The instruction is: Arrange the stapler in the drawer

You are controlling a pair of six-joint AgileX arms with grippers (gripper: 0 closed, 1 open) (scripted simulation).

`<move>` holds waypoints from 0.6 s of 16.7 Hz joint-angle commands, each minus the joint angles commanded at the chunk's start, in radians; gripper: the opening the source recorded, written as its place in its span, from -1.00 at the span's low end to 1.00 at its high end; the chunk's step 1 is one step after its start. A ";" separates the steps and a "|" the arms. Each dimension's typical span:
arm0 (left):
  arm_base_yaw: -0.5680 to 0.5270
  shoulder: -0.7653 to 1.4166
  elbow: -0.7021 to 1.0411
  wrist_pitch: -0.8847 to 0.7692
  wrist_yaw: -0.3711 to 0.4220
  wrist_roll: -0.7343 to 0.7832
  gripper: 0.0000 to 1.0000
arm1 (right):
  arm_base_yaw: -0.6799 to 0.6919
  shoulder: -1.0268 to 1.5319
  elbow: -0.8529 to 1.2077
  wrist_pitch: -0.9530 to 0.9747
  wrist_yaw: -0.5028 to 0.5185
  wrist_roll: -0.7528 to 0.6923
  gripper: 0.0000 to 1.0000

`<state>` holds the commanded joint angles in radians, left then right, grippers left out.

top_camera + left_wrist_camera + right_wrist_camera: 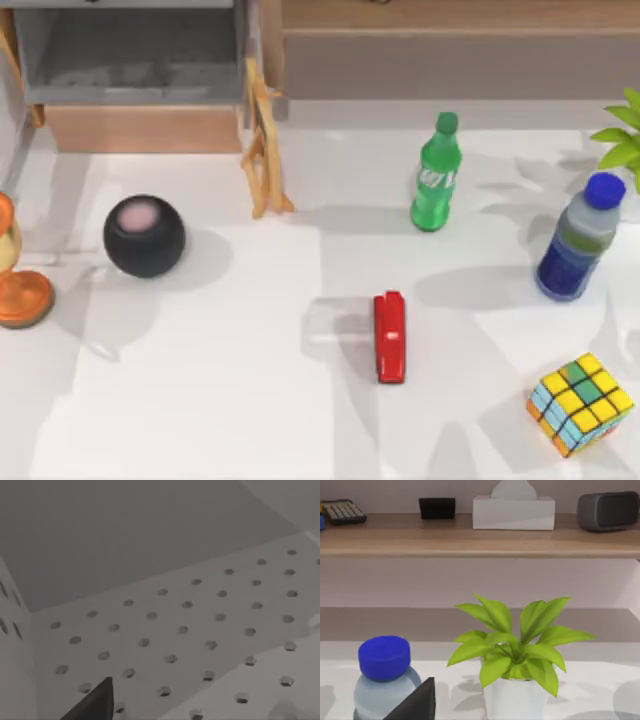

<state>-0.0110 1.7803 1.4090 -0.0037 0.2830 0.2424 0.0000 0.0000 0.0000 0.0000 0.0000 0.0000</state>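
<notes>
The red stapler [390, 336] lies flat on the white table, a little right of centre, lengthwise toward the front edge. The drawer [140, 128] stands open at the back left, with a grey inside and a tan wooden front panel. A dark part of my left gripper [92, 702] shows in the left wrist view against a grey perforated wall. A dark part of my right gripper [415, 702] shows in the right wrist view, in front of a blue-capped bottle [385, 677]. Both arms are away from the stapler.
A black ball-shaped speaker [144, 235] sits left of centre. A green bottle [436, 172] stands behind the stapler, and the blue-capped bottle [580, 238] to the right. A colour cube [580, 403] lies front right. A wooden stand [263, 140] is beside the drawer, and a potted plant [515, 655] at the far right.
</notes>
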 joint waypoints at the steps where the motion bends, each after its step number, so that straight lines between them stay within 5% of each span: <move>1: -0.077 0.022 0.060 -0.109 -0.024 -0.090 1.00 | 0.000 0.000 0.000 0.000 0.000 0.000 1.00; 10: -0.659 0.318 0.482 -0.964 -0.209 -0.792 1.00 | 0.000 0.000 0.000 0.000 0.000 0.000 1.00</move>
<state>-0.6695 2.0988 1.8907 -0.9682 0.0736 -0.5497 0.0000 0.0000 0.0000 0.0000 0.0000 0.0000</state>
